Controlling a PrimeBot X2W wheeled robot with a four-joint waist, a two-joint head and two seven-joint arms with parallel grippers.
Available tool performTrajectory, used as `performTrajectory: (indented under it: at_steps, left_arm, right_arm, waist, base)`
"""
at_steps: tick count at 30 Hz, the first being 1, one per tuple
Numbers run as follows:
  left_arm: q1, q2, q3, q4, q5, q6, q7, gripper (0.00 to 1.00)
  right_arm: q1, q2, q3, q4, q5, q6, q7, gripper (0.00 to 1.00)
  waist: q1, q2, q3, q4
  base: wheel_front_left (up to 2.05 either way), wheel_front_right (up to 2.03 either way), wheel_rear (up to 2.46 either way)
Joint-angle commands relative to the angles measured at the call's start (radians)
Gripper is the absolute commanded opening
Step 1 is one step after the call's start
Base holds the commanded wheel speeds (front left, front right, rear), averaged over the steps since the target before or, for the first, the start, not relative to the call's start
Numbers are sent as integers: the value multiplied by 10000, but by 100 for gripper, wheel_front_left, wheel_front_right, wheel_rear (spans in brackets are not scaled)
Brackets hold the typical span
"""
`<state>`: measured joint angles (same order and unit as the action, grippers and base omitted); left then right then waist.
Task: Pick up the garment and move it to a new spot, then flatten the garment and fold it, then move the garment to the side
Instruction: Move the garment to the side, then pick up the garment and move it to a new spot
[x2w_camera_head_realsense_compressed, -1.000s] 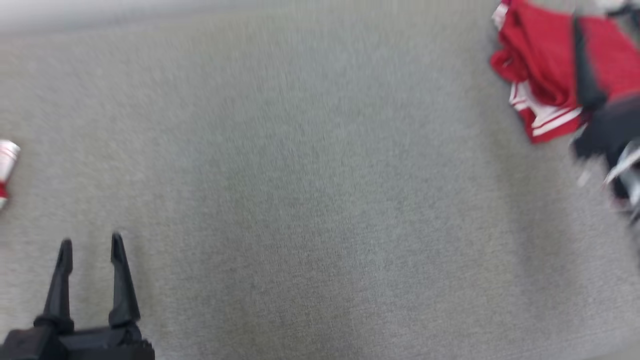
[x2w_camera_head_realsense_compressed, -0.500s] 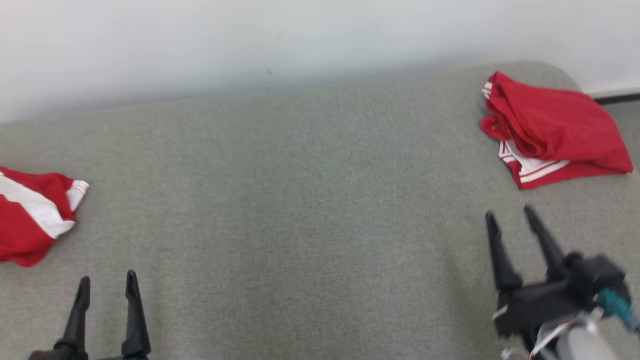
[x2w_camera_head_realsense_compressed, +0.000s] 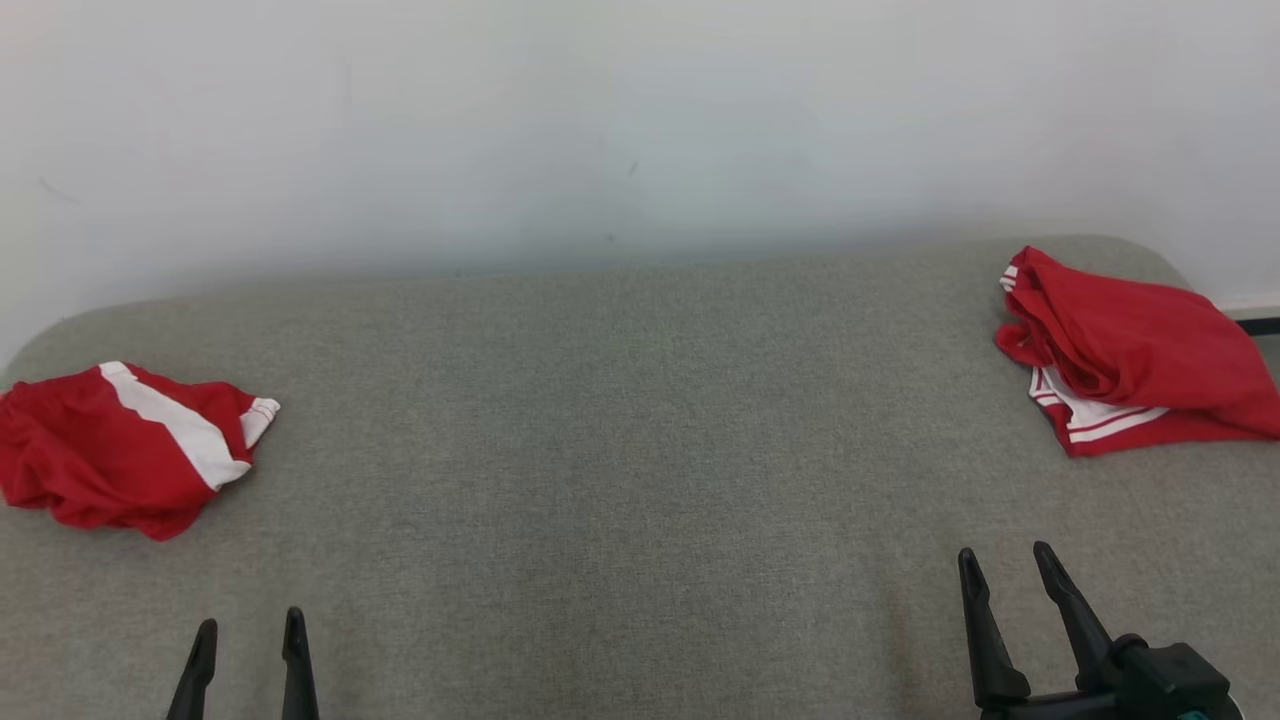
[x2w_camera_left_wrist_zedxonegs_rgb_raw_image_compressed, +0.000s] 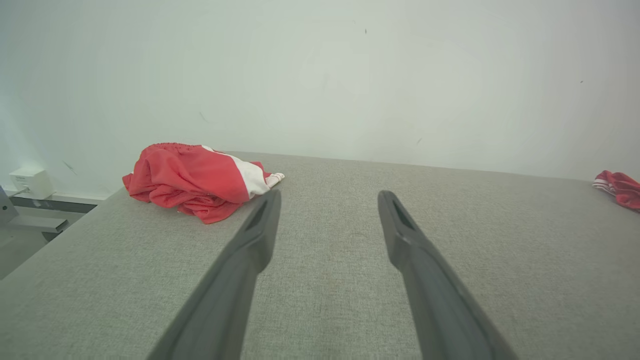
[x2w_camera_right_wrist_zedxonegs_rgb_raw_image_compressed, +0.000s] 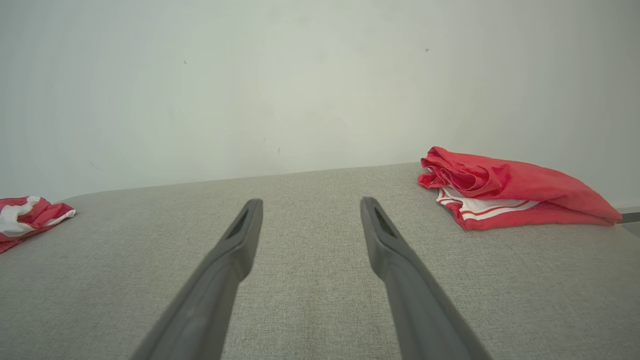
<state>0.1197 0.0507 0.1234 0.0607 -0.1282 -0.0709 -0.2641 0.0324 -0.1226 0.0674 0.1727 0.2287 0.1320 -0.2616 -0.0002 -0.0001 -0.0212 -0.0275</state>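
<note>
Surface: grey woven-fabric tabletop (x2w_camera_head_realsense_compressed: 620, 430), far corners rounded, its back edge against the wall.
Wall: plain white wall (x2w_camera_head_realsense_compressed: 600, 120) with a few small dark specks.
Wall box: small white box (x2w_camera_left_wrist_zedxonegs_rgb_raw_image_compressed: 30, 182) mounted low, beyond the tabletop's left end.
Skirting: dark strip (x2w_camera_head_realsense_compressed: 1262, 325) at the wall's foot, right of the tabletop.

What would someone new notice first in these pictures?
Red against grey: a crumpled garment lies at the left end of the grey surface, a folded garment at the right end. The left tool and right tool hover open at the near side, empty.
</note>
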Motion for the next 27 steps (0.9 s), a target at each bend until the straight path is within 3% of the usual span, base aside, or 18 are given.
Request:
performTrajectory:
  at_steps: [1,20,27]
  left_arm:
    - [124,-3,-1,22,-100,-47,4,100]
    - [-236,-2,36,179,93,-265,4,100]
    - [-438,3,197,288,220,-239,4,100]
  right_arm:
    - [105,39,-21,-45,-55,-30,-42,100]
    - [174,132,-97,268,-27,-30,-42,100]
    - [176,221,-45,376,50,-30,-42,100]
  waist:
    - [2,1,-137,122]
    - [2,1,-85,184]
    - [2,1,-22,725]
  base:
    - [0,0,0]
    - [0,0,0]
    - [0,0,0]
